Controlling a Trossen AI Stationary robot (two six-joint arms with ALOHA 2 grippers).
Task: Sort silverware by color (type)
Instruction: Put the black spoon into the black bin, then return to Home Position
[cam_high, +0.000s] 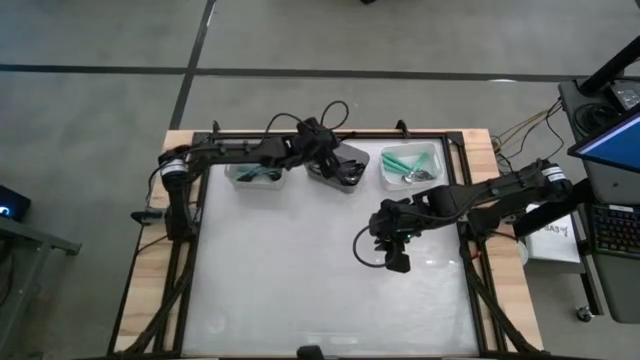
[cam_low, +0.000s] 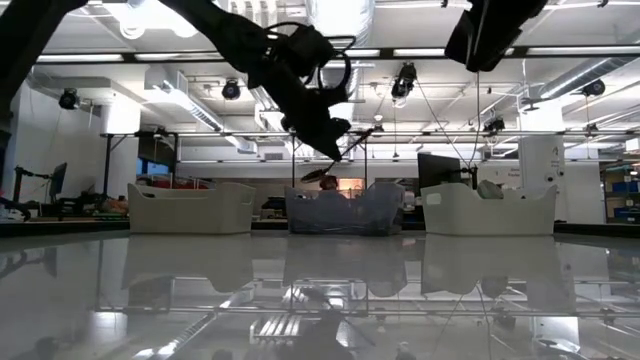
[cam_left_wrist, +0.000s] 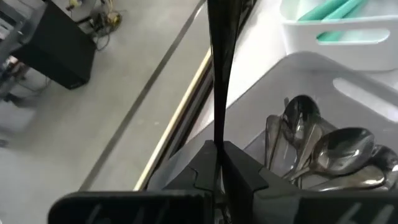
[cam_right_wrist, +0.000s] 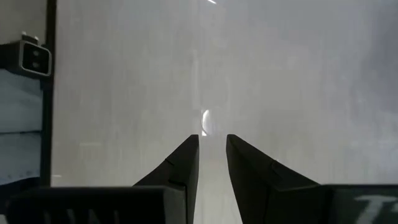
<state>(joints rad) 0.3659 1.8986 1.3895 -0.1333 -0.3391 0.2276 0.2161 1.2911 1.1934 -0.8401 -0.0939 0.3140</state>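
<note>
With the table bare, we judged sorting nearly done: our left gripper (cam_left_wrist: 219, 155) pinched one black spoon (cam_left_wrist: 219, 68) above the middle bin (cam_high: 335, 166), the right gripper (cam_right_wrist: 212, 152) hovering slightly spread, empty.

Lab: exposed ceiling ducts (cam_low: 340, 20), monitors (cam_low: 435, 170).

glossy black spoon (cam_left_wrist: 219, 68); shiny silver spoons (cam_left_wrist: 323, 155) in a grey bin (cam_left_wrist: 367, 93); teal handles (cam_high: 398, 159) in a white bin (cam_high: 436, 152).
</note>
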